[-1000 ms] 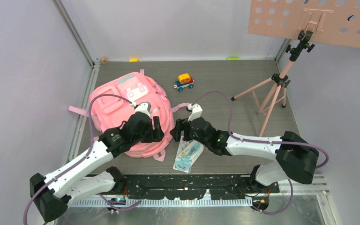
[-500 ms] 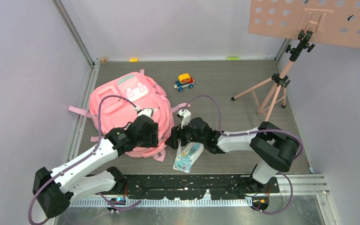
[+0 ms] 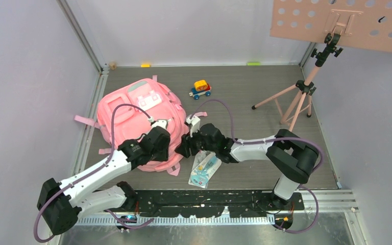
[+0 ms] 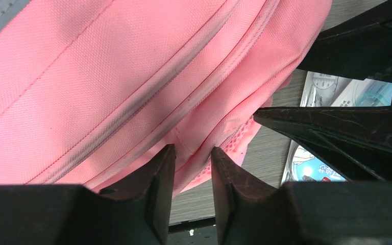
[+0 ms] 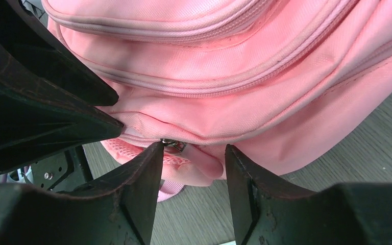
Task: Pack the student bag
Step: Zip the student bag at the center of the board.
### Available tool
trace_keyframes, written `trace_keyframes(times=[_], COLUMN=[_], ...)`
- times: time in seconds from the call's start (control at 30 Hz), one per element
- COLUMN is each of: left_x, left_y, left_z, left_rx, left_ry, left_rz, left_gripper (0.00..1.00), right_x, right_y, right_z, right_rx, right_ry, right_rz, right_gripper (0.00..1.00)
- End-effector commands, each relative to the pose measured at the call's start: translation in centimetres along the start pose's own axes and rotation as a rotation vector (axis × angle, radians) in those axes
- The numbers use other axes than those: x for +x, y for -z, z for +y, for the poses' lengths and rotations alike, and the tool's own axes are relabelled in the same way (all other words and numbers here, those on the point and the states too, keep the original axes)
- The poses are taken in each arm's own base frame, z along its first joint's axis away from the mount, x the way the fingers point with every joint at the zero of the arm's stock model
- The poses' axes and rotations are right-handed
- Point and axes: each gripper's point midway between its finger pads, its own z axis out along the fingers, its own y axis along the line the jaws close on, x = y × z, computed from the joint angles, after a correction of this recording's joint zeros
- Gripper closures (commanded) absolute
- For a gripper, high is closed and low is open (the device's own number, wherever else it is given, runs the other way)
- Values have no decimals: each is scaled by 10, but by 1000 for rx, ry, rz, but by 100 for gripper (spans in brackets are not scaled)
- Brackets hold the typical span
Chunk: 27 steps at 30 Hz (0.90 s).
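The pink student bag lies flat at the left of the table. My left gripper is at its near right edge. In the left wrist view the left gripper stands narrowly open, with a pink seam fold of the student bag between its fingertips, not visibly clamped. My right gripper comes in from the right at the same corner. In the right wrist view the right gripper is open. It straddles a metal zipper pull and a pink fabric tab on the student bag.
A clear packet with a blue printed card lies just right of the bag's near corner, under the right arm. A small toy car sits behind it. A pink tripod stand carrying a perforated board occupies the back right. Walls enclose the table.
Both grippers have come down onto the bag's near right corner, the right arm swinging left. Both pairs of jaws have narrowed over the last second.
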Motion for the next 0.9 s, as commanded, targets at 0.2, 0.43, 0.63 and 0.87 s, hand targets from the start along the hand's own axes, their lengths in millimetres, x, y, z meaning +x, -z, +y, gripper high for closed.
trace_keyframes(times=[0.2, 0.43, 0.63, 0.87], left_x=[-4, -10, -19, -30], left_y=[-7, -3, 12, 38], left_z=[6, 10, 18, 32], left_rx=[-38, -53, -76, -107], left_ry=[14, 17, 27, 45], left_rz=[-35, -62, -106, -169], left_gripper=[82, 100, 100, 100], right_x=[0, -2, -28, -50], right_y=[-11, -8, 14, 39], right_z=[1, -4, -34, -74], right_rx=[-19, 18, 242, 501], right_ry=[49, 39, 47, 141], right_rz=[42, 37, -45, -79], right_gripper=[53, 92, 99, 100])
